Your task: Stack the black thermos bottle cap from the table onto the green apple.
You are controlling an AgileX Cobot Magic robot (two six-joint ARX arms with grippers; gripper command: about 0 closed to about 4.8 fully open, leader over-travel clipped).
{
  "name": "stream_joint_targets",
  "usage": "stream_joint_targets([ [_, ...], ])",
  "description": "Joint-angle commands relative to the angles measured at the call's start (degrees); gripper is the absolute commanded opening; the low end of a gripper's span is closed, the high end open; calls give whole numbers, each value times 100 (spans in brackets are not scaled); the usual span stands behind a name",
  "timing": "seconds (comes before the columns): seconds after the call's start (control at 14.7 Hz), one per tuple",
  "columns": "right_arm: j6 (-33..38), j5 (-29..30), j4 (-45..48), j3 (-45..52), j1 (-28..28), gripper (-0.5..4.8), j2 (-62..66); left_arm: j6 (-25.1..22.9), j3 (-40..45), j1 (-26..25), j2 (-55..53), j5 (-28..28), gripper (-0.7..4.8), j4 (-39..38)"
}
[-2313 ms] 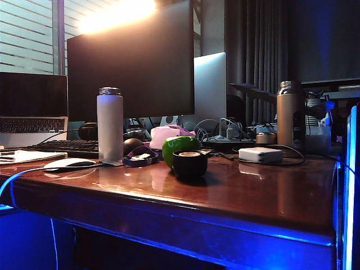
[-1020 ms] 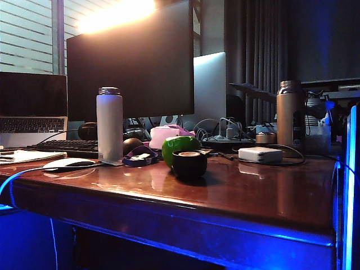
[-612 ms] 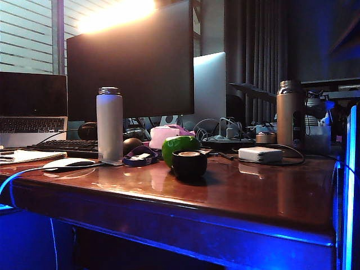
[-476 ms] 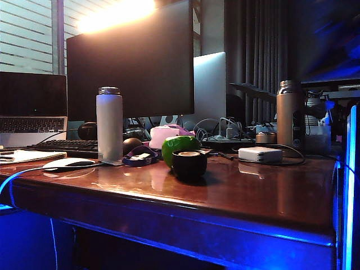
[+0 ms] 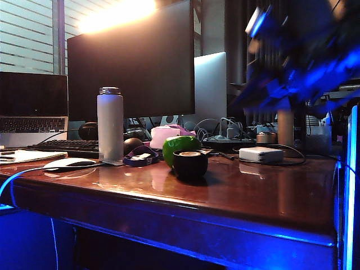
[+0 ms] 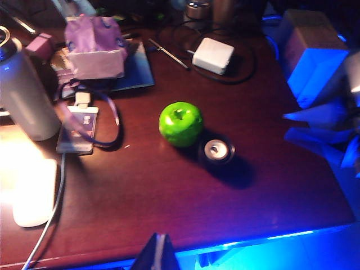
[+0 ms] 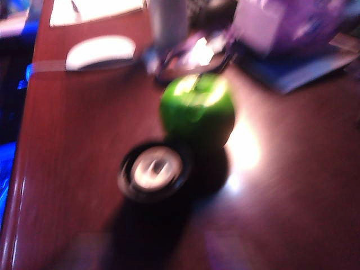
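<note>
**Cap sitting on the table beside the apple, right arm blurring in above**

The table (image 5: 236, 197) is stretching across the exterior view, glossy and reddish-brown, with blue light running along its front edge. A monitor (image 5: 132, 62) is standing at the back. The right arm (image 5: 304, 67) is showing as a blue blur high on the right, well above the tabletop; the right gripper is somewhere in that smear and I cannot tell how its jaws are standing, and the right wrist view is not showing them either. A white bottle (image 5: 110, 125) is standing upright left of centre.

The apple (image 5: 180, 147) is resting on the table near the middle. The cap (image 5: 189, 163) is sitting upright on the wood just in front of it, apparently touching it, its pale inner ring facing up. Nothing is holding either one.

The left gripper (image 6: 159, 254) is hanging over the front edge, only a dark tip showing, and it is shut.
</note>
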State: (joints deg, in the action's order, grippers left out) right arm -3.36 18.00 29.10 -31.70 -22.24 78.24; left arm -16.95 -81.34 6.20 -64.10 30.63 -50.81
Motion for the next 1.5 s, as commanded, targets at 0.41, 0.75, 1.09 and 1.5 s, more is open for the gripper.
stream_joint_targets([
  [0.41,-337,330,240,-1178,-85,479,1762,-22,-37,4,24,20,-3,35],
  [0.75,-616,404,-262,-1943,-299,479,2411,-22,-37,4,24,22,-3,76],
  [1.09,-789,291,-459,-2033,-369,479,2555,-24,-37,4,22,20,-3,79],
  [1.5,-804,-175,-551,-2310,-688,479,2898,-22,-37,4,24,22,-3,72],
])
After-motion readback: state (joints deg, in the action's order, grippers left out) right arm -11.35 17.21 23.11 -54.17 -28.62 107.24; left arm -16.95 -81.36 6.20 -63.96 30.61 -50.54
